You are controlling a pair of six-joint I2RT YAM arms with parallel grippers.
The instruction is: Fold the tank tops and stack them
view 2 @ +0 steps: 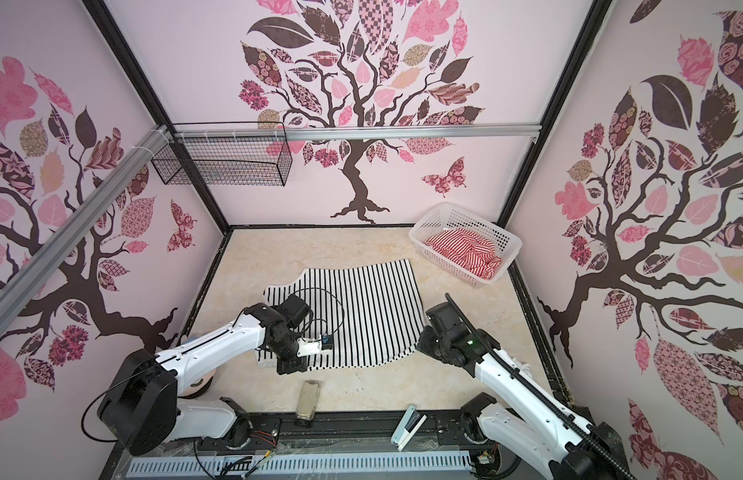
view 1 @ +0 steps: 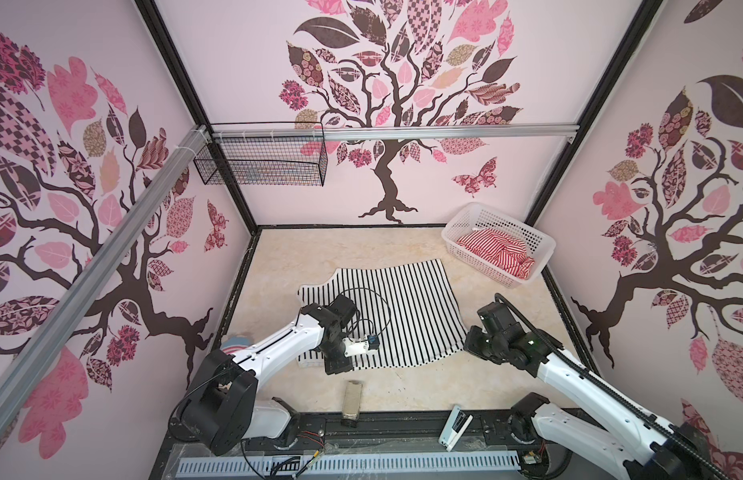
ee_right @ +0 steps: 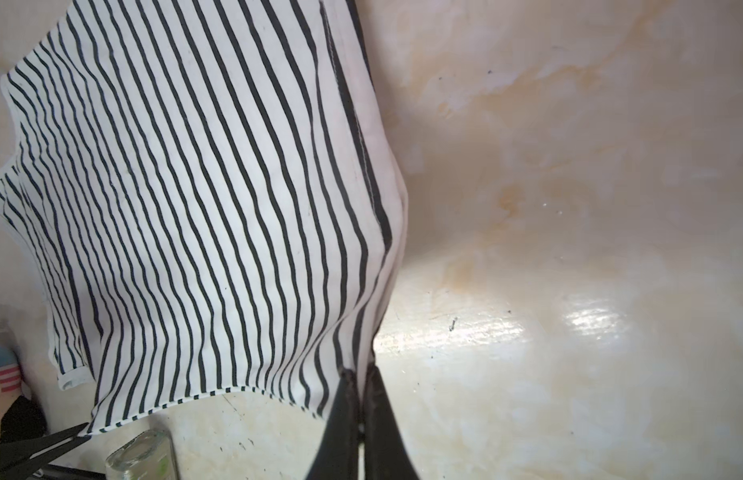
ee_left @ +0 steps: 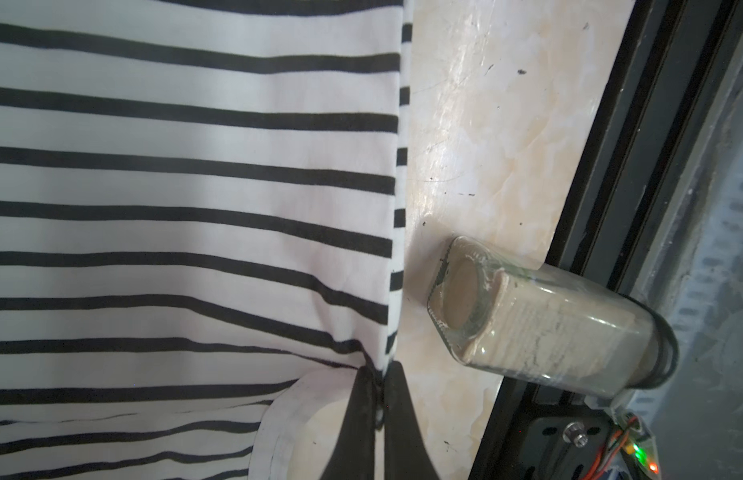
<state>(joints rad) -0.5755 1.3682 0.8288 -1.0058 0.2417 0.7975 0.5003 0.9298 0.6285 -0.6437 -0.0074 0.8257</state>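
Two striped tank tops on show: one black-and-white tank top (view 1: 403,307), one red-and-white tank top (view 1: 496,249). One white lattice basket (view 1: 515,230). One black wire basket (view 1: 262,166). One glass jar (view 1: 352,399). One white stapler-like item (view 1: 455,426). Two tools: left tool (ee_left: 380,376), right tool (ee_right: 361,376).

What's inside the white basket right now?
The white basket holds the red-and-white tank top, crumpled and unfolded. Anything beneath the fabric cannot be seen.

left end effector (ee_left: 378,372): jaws together, arm extended forward | right end effector (ee_right: 360,374): jaws together, wrist angled down
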